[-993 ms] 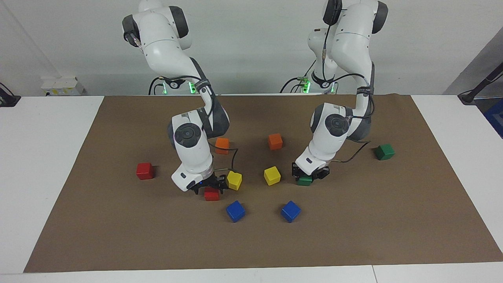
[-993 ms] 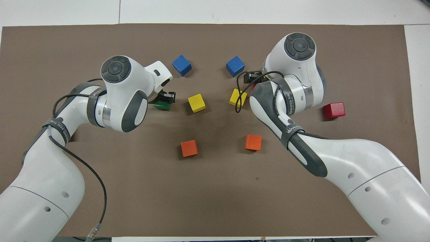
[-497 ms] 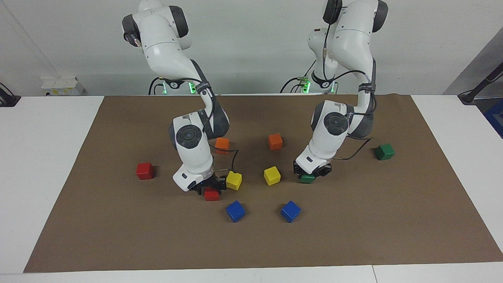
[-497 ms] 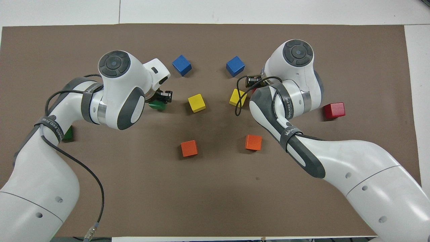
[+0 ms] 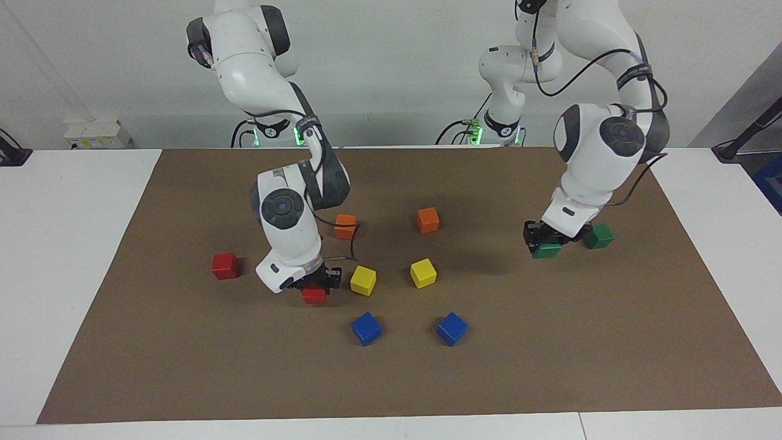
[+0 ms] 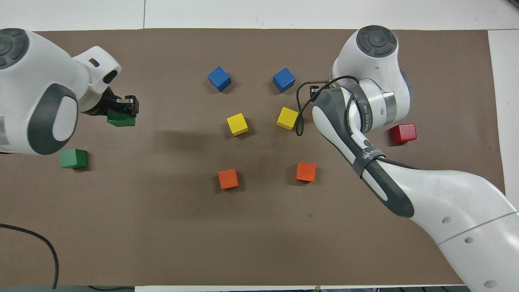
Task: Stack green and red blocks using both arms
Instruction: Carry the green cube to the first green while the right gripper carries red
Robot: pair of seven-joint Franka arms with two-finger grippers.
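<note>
My left gripper [image 5: 545, 242] is shut on a dark green block [image 5: 545, 250] and holds it in the air over the mat, close beside the second green block [image 5: 598, 236], which lies on the mat. The overhead view shows the same held green block [image 6: 120, 119] under the left gripper [image 6: 123, 108], with the lying green block [image 6: 73, 158] nearby. My right gripper [image 5: 316, 286] is shut on a red block [image 5: 314, 296] low at the mat, beside a yellow cube. The arm hides the held red block in the overhead view. The other red block [image 5: 225, 266] [image 6: 403, 133] lies toward the right arm's end.
Two orange cubes [image 5: 345, 226] [image 5: 428, 220], two yellow cubes [image 5: 363, 280] [image 5: 423, 272] and two blue cubes [image 5: 366, 328] [image 5: 452, 328] lie in the middle of the brown mat [image 5: 183, 366]. The mat covers a white table [image 5: 61, 244].
The left arm has lifted its green block and carried it toward its own end, next to the other green block. The right gripper closed on the red block and shifted it slightly toward the other red block.
</note>
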